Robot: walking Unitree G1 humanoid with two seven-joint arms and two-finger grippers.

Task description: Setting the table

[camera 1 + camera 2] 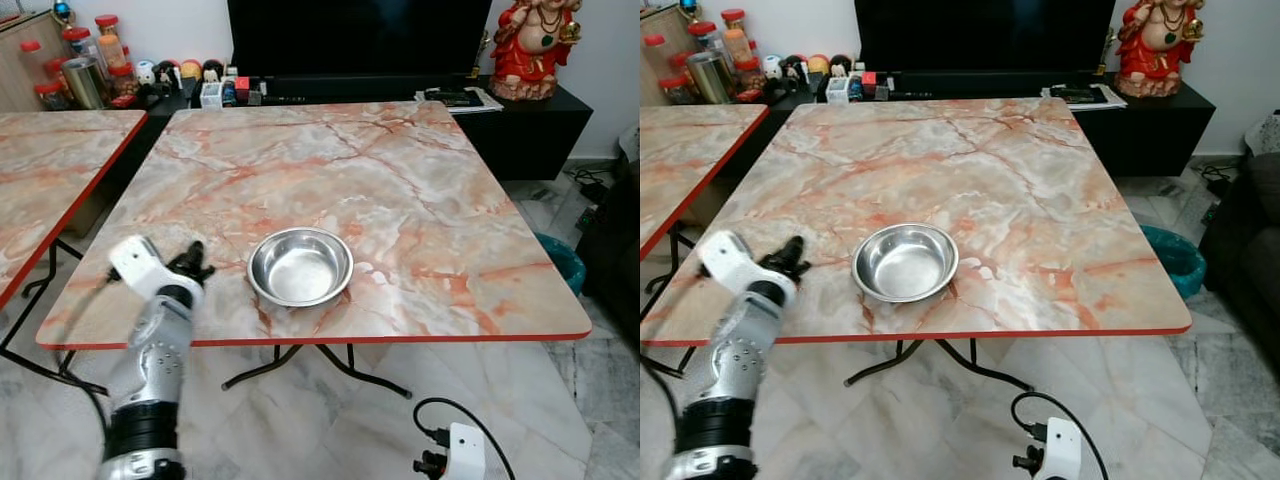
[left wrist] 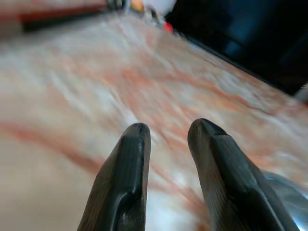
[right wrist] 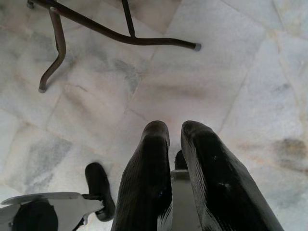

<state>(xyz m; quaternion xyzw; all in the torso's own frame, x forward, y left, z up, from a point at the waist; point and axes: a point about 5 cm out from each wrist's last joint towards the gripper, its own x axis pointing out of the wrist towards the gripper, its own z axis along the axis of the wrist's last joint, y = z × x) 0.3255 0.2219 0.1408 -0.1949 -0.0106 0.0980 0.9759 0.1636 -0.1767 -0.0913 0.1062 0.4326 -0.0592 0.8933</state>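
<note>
A round steel bowl (image 1: 300, 266) stands empty on the marble table (image 1: 400, 200), near its front edge and a little left of the middle. My left gripper (image 1: 195, 260) hovers low over the tabletop just left of the bowl, with a short gap to its rim. In the left wrist view its fingers (image 2: 137, 144) stand a little apart with nothing between them, and the bowl's rim (image 2: 288, 197) shows at one corner. My right gripper (image 3: 175, 130) hangs idle over the floor by the table's front, fingers nearly together and holding nothing.
A second marble table (image 1: 50, 160) stands close on the left with a narrow gap between. Behind is a black TV cabinet (image 1: 530, 120) with jars (image 1: 85, 70) and a red statue (image 1: 535, 45). A teal bin (image 1: 562, 262) sits on the floor at right.
</note>
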